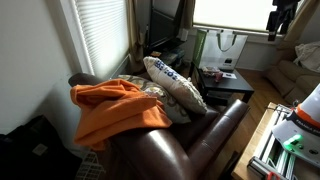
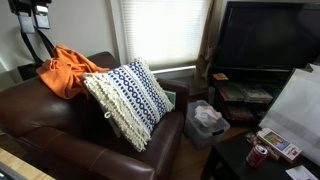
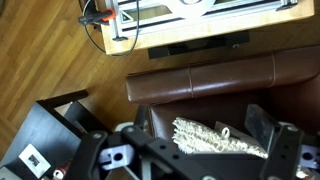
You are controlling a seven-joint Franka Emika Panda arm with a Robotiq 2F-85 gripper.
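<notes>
A white pillow with a blue pattern (image 1: 175, 85) (image 2: 128, 98) leans upright in a brown leather armchair (image 1: 205, 135) (image 2: 40, 120). An orange blanket (image 1: 115, 110) (image 2: 68, 70) is draped over the chair's back and arm. My gripper (image 3: 190, 165) hangs high above the chair, open, with nothing between its dark fingers (image 3: 285, 150). In the wrist view the pillow (image 3: 215, 140) lies far below between them, on the chair's seat (image 3: 200, 110). In both exterior views the gripper (image 1: 283, 18) (image 2: 30, 12) shows small at the top edge, well above the furniture.
A black TV (image 2: 265, 35) stands on a low stand beside the chair. A black side table (image 1: 225, 80) (image 3: 40, 140) carries small items and a red can (image 2: 258, 155). A clear bin (image 2: 207, 120) sits on the floor. A wooden table with a metal frame and cables (image 3: 150, 25) stands beside the chair.
</notes>
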